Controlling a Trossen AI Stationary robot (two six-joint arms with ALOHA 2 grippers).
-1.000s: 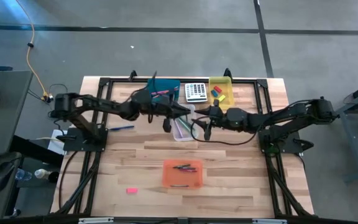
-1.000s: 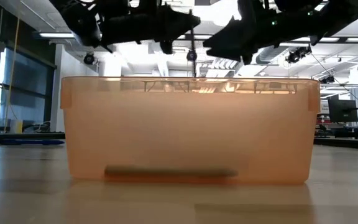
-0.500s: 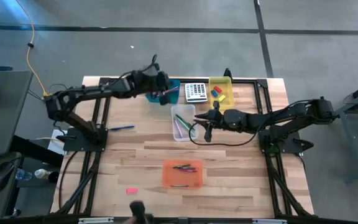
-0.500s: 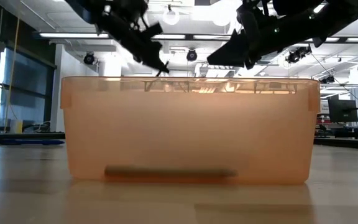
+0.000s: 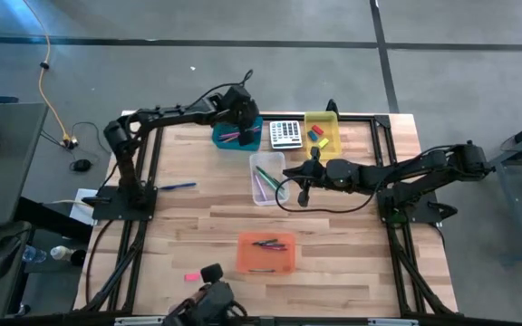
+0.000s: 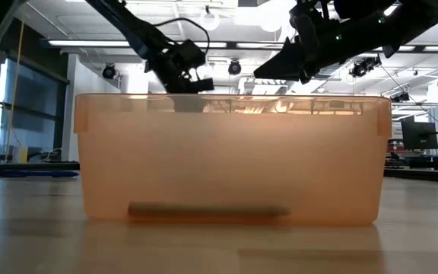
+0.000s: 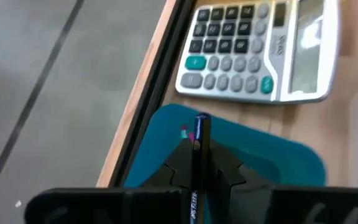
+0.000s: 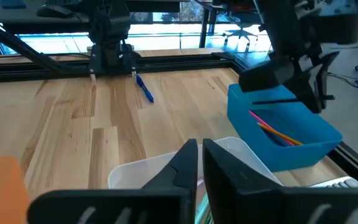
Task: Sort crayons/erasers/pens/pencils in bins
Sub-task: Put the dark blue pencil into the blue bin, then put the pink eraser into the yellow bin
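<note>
Above the shallow teal-blue plastic bin my left claw has swung over from the clear tray, clamped on a thin dark pencil, ready to drop; my right claw has just closed, empty, over that tray.

— What sits on the wooden surface besides the sorting items?
— A grey-keyed calculator near its far edge.
— Anything off the surface?
— A yellow cable trails across the floor beyond its far left corner.
</note>
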